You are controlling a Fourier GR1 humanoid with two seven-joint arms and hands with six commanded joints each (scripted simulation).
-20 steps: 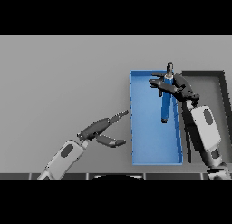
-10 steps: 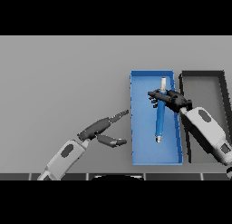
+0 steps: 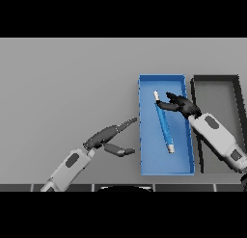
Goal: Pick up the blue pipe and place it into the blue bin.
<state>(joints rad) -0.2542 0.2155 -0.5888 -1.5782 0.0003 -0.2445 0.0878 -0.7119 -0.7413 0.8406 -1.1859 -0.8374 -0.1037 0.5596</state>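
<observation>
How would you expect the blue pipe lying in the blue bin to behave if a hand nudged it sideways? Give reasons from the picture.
The blue pipe looks straight and round, so it would probably roll rather than bend. It lies flat on the blue bin floor, so tipping seems unlikely, and the walls would likely stop it.

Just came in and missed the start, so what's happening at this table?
The blue pipe lies on the floor of the blue bin. The right hand hovers over the bin beside the pipe's far end, fingers relaxed, holding nothing. The left hand is idle, open over the grey table left of the bin. A dark bin sits to the right.
</observation>
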